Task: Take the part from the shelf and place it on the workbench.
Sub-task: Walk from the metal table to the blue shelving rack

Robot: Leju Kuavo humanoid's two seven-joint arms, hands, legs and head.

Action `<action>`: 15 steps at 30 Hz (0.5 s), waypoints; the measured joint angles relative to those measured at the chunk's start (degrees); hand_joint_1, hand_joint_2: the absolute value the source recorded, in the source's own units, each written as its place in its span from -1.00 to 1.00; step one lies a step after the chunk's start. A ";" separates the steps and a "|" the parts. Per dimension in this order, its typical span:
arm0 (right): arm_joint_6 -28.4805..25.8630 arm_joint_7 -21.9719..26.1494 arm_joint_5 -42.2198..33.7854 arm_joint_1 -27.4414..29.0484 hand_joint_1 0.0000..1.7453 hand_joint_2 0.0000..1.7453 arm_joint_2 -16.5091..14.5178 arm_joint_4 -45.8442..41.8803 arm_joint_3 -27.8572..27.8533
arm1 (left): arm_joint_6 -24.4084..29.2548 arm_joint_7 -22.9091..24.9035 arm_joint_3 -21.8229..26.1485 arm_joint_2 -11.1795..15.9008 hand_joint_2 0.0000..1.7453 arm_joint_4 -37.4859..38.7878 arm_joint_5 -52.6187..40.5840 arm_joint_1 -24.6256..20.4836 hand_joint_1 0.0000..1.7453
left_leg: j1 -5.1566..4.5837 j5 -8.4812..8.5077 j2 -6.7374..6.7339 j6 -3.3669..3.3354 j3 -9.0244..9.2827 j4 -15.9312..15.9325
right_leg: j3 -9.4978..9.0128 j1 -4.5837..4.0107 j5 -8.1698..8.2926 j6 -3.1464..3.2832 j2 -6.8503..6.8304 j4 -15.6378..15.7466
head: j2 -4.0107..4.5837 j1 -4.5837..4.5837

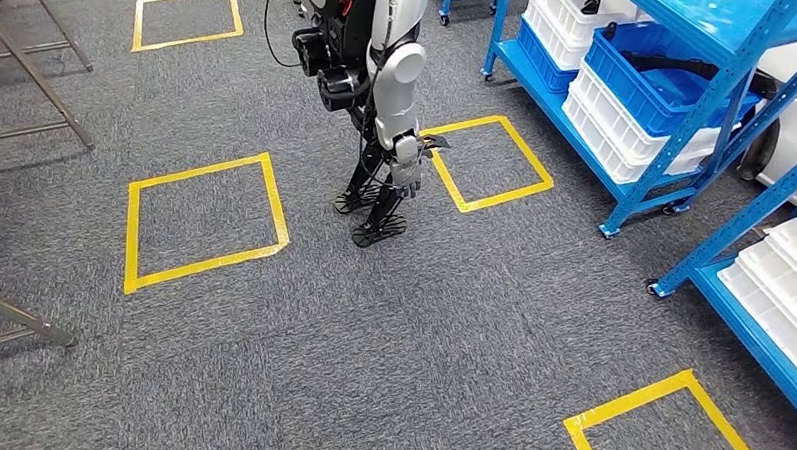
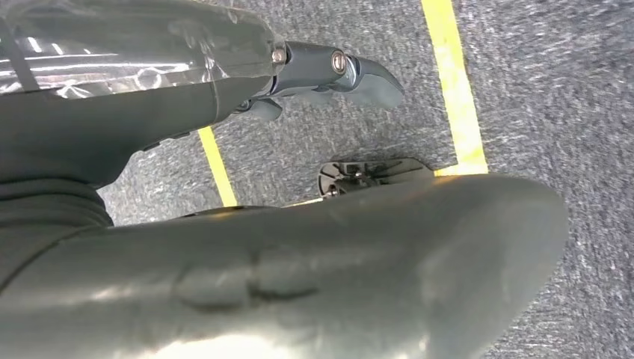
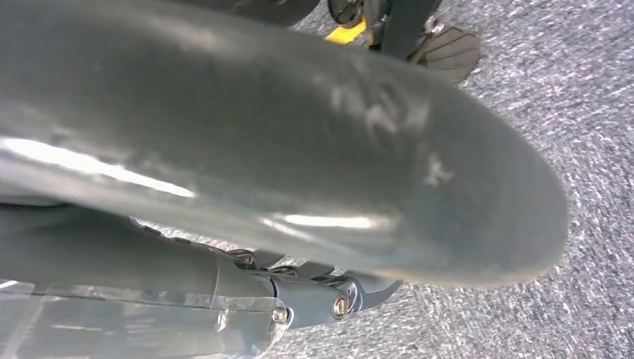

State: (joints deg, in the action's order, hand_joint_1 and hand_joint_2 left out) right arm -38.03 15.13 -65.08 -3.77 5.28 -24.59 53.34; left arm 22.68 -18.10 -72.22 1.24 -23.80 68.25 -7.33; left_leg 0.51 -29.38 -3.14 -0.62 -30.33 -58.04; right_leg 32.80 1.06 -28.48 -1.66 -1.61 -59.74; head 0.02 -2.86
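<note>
First, walk squarely up to the blue metal shelf [image 1: 677,145] stacked with plastic bins; your left hand [image 2: 299,247] and right hand [image 3: 299,149] hang loosely spread, empty.

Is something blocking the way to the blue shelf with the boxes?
Nothing visible does. Just grey carpet and a flat yellow tape square lie in front of the blue metal shelf.

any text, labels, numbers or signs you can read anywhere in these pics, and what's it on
None. No readable word, number or brand shows in any view.
The yellow tape squares on the grey carpet are plain outlines with no lettering.
The blue bin and white bins on the blue shelf carry no legible label.
</note>
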 joint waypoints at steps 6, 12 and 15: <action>-0.04 0.32 -0.34 0.00 -1.00 -1.00 0.10 0.00 0.18 | -0.02 0.22 -0.02 0.00 -1.00 -0.02 -0.34 -0.40 -1.00 | 0.36 -2.94 0.87 1.89 -0.73 -3.78 | -0.55 -0.42 0.32 2.35 1.37 1.47 | 0.00 1.11; -0.07 0.35 -0.41 -0.05 -1.00 -1.00 0.18 0.00 0.35 | -0.03 0.25 -0.02 0.01 -1.00 0.00 -0.37 -0.11 -1.00 | 0.10 -5.34 2.82 1.40 -5.90 -13.83 | -0.79 -0.91 0.26 2.95 3.83 1.41 | 0.00 2.32; -0.07 0.36 -0.40 -0.14 -1.00 -1.00 0.17 0.00 0.41 | -0.03 0.25 -0.02 0.04 -1.00 0.00 -0.38 -0.16 -1.00 | -0.27 -0.02 4.97 0.43 -1.47 -2.84 | -0.88 -1.02 0.16 2.70 5.24 1.28 | 0.00 2.56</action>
State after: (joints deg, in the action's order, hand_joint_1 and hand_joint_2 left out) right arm -38.09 15.49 -65.48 -3.91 5.45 -24.59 53.75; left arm 22.64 -17.86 -72.24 1.28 -23.80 67.87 -7.49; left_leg 0.24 -29.40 1.84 -0.19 -31.79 -60.88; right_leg 31.92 0.04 -28.31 1.03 3.63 -58.46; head 0.02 -0.30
